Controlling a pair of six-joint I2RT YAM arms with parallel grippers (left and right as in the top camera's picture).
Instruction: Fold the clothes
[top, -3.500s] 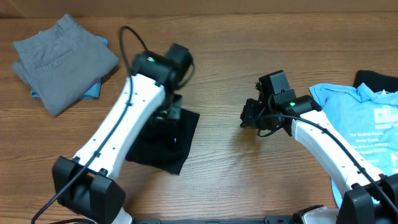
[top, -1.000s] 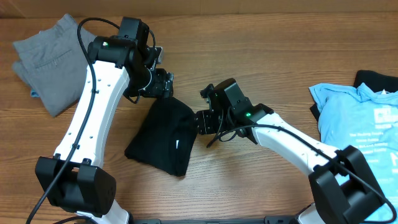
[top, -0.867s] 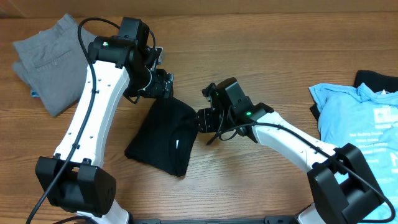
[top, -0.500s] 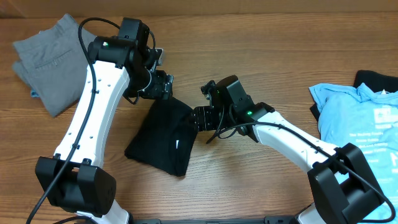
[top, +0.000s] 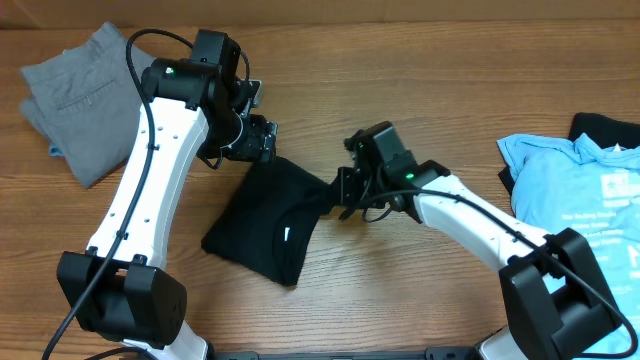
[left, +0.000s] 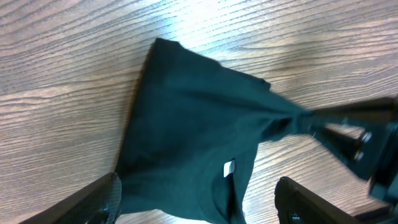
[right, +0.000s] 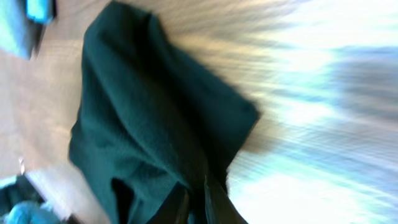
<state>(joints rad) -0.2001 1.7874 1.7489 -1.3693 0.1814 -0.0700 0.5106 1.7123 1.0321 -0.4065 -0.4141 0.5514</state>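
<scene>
A folded black T-shirt (top: 262, 220) lies on the table left of centre, a small white tag showing. My right gripper (top: 335, 190) is shut on its right corner and stretches the cloth out to a point; the pinched fabric fills the left part of the right wrist view (right: 155, 130). My left gripper (top: 258, 142) hovers open high above the shirt's top edge, and the shirt (left: 193, 137) lies below its spread fingers. Folded grey trousers (top: 95, 95) lie at the far left. A light-blue printed tee (top: 580, 190) lies at the right edge.
Another black garment (top: 605, 130) shows under the light-blue tee at the far right. A bit of light-blue cloth (top: 148, 148) peeks from under the grey trousers. Bare wooden table (top: 420, 60) spans the back.
My right gripper closed on the shirt's right corner and moved right, pulling the cloth into a point. The left arm has stayed still over the last second.
</scene>
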